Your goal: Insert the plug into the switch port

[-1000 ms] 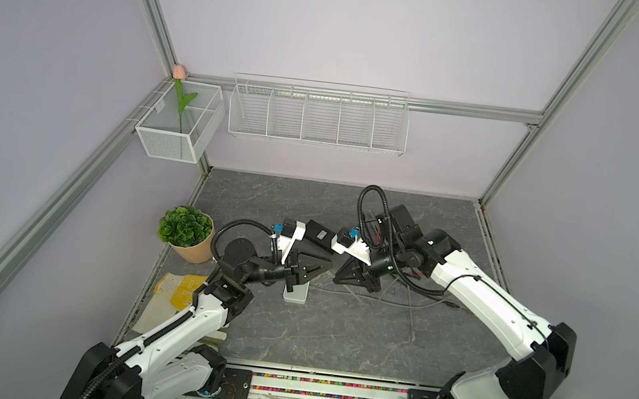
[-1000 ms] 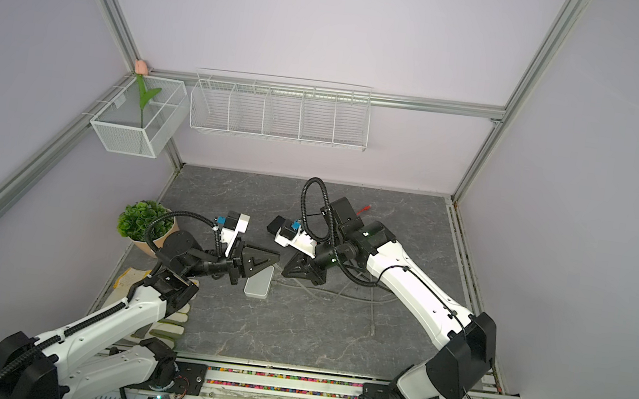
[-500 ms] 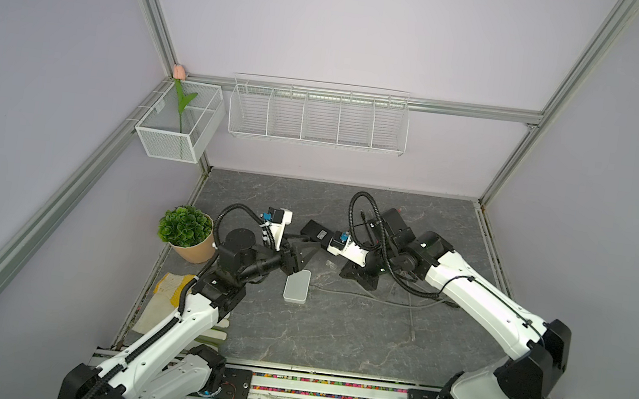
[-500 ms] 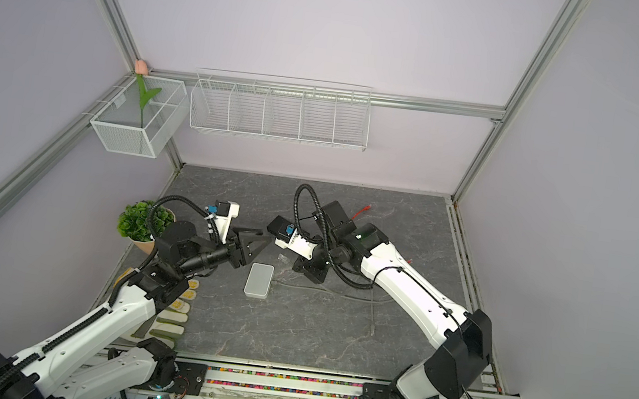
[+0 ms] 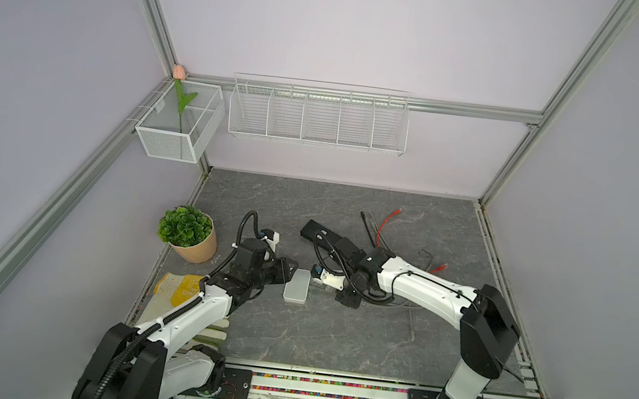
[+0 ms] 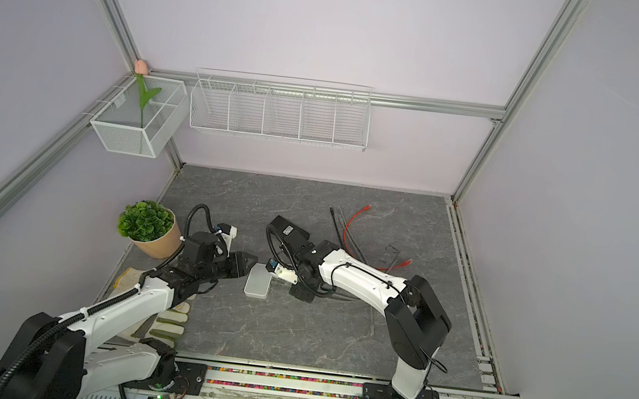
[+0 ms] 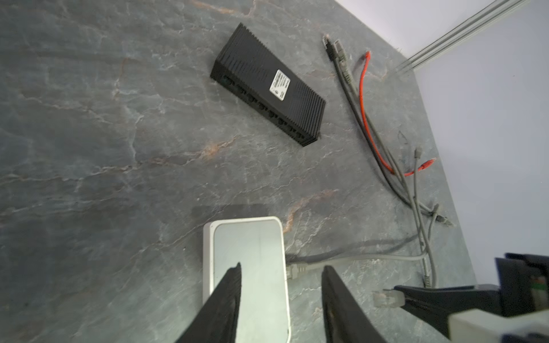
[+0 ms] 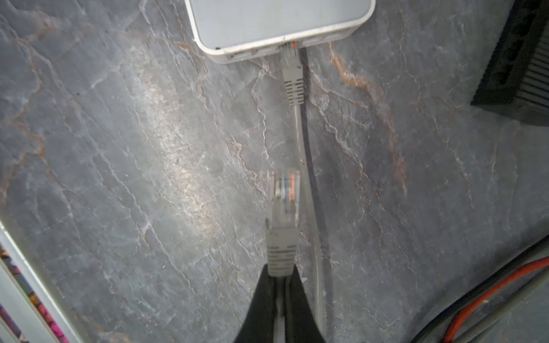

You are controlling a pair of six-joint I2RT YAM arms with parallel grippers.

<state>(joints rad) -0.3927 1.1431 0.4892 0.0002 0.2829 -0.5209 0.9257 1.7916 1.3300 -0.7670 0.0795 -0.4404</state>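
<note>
clearly the right gripper is clenching its fingers on the ribbed grey boot of the plug. the clear head is sticking out free and pointing at the port edge of the white switch, with a stretch of bare counter between them. in both top views the switch is lying flat near mid-counter, with the plug and right gripper at its 3 o'clock and the left gripper at its 9 o'clock. one grey cable is already sitting in a middle port, and ports are looking free on either side of it.

the left gripper is hanging released over the switch and grasping nothing, one finger over the lid and the other out past the port edge.

the plug is looking light, small and hard, and its clear head is probably brittle at the latch tab. that is making the boot the right place to hold it, since a grip on the head would be blocking entry. the cable trailing behind is looking limp yet springy and may be tugging the plug off line. the switch is looking light and smooth-shelled, so a push is likely sending it sliding toward 9 o'clock. it is wanting a brace across its body, away from the ports. the black box is lying apart, at about 1 o'clock of the switch.
</note>
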